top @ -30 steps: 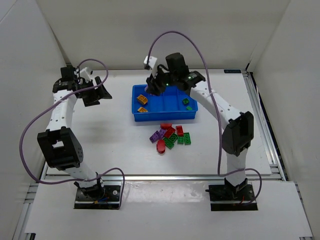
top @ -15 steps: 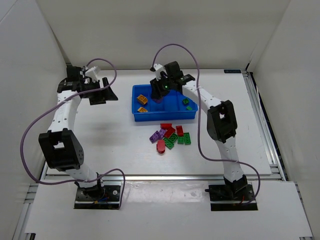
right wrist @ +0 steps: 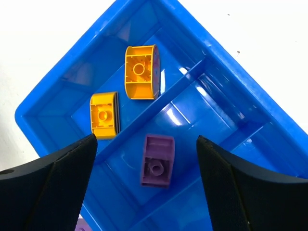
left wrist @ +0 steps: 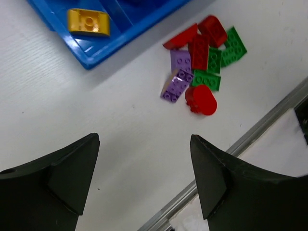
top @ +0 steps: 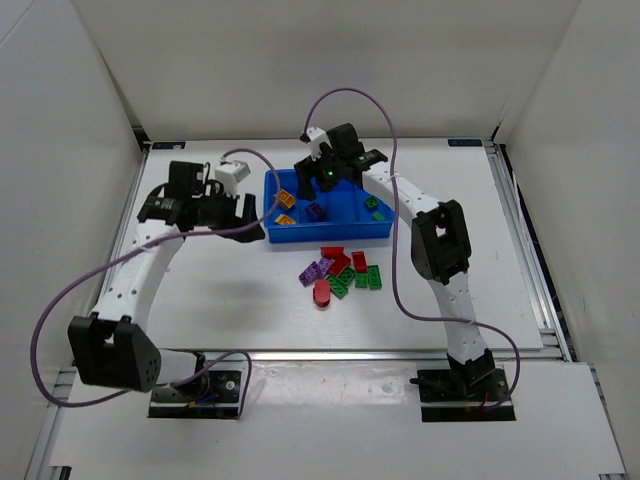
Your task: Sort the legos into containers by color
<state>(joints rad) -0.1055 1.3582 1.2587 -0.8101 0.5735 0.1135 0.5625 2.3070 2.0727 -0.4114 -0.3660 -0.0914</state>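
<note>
The blue tray point(top: 330, 233) stands at the table's centre back. Its leftmost compartment holds two yellow legos point(right wrist: 141, 72) point(right wrist: 104, 114). A purple lego point(right wrist: 157, 160) lies loose in the compartment beside it. Two green legos point(top: 375, 208) lie in the rightmost one. My right gripper point(right wrist: 147, 138) hangs open and empty directly above the purple lego. A pile of red, green and purple legos point(top: 340, 272) lies on the table in front of the tray. My left gripper point(left wrist: 144, 137) is open and empty over bare table, left of the pile point(left wrist: 199, 62) and near the tray's front left corner point(left wrist: 89, 62).
A metal rail point(left wrist: 231, 149) runs along the table's front edge, and another rail point(top: 520, 240) runs down the right side. White walls close in the left, back and right. Purple cables loop above both arms.
My right gripper has opened and the purple lego now lies in the tray. My left arm has swung right and forward, from the far left to the tray's front left corner.
</note>
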